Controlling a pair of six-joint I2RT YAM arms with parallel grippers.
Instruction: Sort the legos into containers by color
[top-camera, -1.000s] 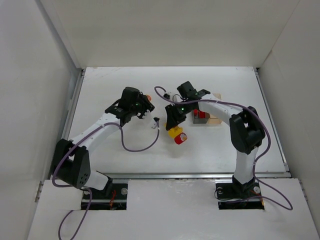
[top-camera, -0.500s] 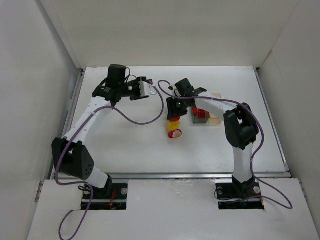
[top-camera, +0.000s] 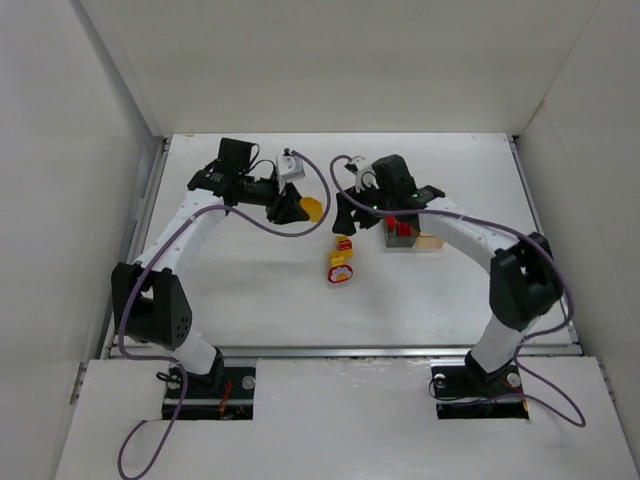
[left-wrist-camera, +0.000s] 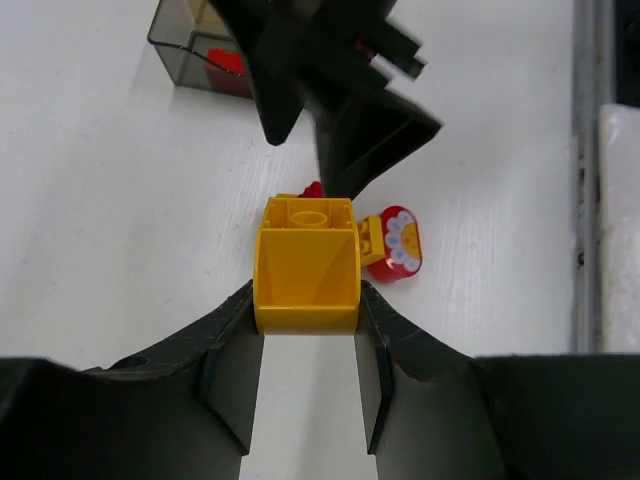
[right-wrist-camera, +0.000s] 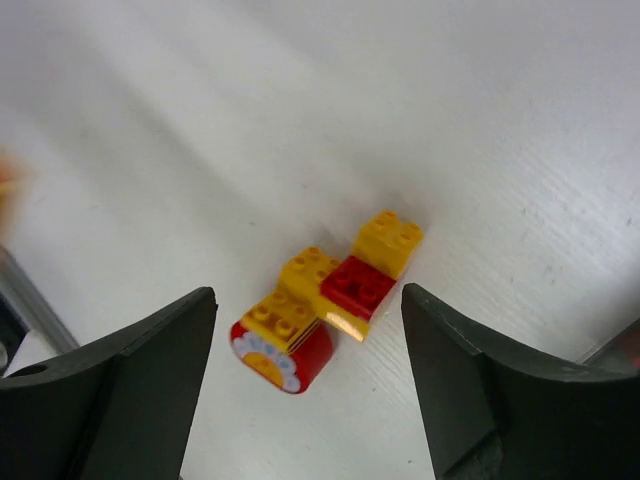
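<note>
The left gripper (left-wrist-camera: 307, 298) pinches a glossy, smooth-faced yellow brick (left-wrist-camera: 307, 265) between its pads, above the middle of the worktop (top-camera: 250, 290). The right gripper (right-wrist-camera: 308, 292) hangs with its fingers spread over a studded cluster (right-wrist-camera: 325, 295): yellow pieces, a red square brick (right-wrist-camera: 355, 285) and a red round brick (right-wrist-camera: 282, 358) with a white face. The left wrist view and the top view show a red piece (left-wrist-camera: 226, 64) inside the see-through smoky grey box (left-wrist-camera: 178, 45). The top view shows the amber box (top-camera: 431, 240) joined to it on the side nearer the right edge.
</note>
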